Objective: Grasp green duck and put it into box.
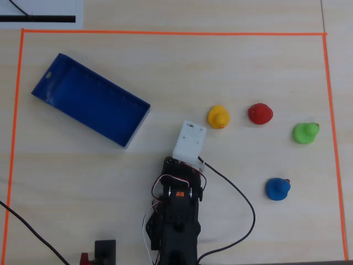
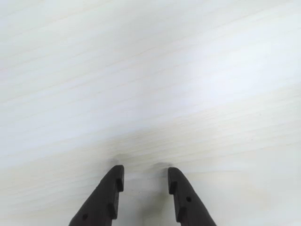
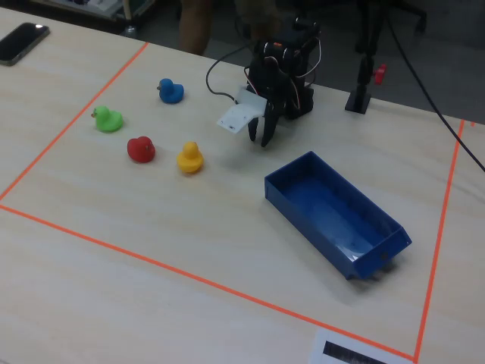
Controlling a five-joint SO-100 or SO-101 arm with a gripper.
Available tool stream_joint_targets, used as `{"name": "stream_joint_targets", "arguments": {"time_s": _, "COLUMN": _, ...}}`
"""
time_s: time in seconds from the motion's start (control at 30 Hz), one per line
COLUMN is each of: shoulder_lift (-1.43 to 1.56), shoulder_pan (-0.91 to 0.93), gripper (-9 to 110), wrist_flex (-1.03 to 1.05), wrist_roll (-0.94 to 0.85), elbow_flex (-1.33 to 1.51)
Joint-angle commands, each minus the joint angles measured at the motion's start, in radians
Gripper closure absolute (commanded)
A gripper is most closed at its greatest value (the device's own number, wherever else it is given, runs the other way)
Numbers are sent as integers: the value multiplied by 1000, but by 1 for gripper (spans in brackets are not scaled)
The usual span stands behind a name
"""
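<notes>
Overhead view: the tool (image 1: 183, 128), slightly parted and empty, must next swing toward the green duck (image 1: 305, 133) at three o'clock.

In the overhead view the white camera block (image 1: 190, 142) covers the gripper, so its jaws are hidden there. In the wrist view the gripper (image 2: 145, 179) is cut off by the bottom edge, with only its dark fingertips (image 2: 115, 181) showing. The phone (image 3: 23, 42) at the far left of the fixed view runs off the picture's edge.

Yellow duck (image 1: 218, 117), red duck (image 1: 260, 114), blue duck (image 1: 277, 189) (orange-taped table (image 1: 83, 187)).
</notes>
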Motion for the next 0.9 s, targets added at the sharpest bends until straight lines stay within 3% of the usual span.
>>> {"name": "stream_joint_targets", "arguments": {"time_s": 0.0, "shoulder_lift": -15, "shoulder_pan": 5, "gripper": 92, "wrist_flex": 17, "wrist_roll": 6, "elbow_flex": -6}}
{"name": "stream_joint_targets", "arguments": {"time_s": 0.13, "shoulder_lift": -15, "shoulder_pan": 25, "gripper": 100, "wrist_flex": -3, "wrist_roll": 11, "elbow_flex": -6}}
{"name": "stream_joint_targets", "arguments": {"time_s": 0.27, "shoulder_lift": -115, "shoulder_pan": 160, "gripper": 93, "wrist_flex": -160, "wrist_roll": -75, "elbow_flex": -77}}
{"name": "stream_joint_targets", "arguments": {"time_s": 0.5, "shoulder_lift": -634, "shoulder_pan": 399, "gripper": 83, "wrist_flex": -318, "wrist_roll": -199, "elbow_flex": -640}}
{"name": "stream_joint_targets", "arguments": {"time_s": 0.87, "shoulder_lift": -1147, "shoulder_pan": 779, "gripper": 66, "wrist_flex": -583, "wrist_roll": -314, "elbow_flex": -1296}}
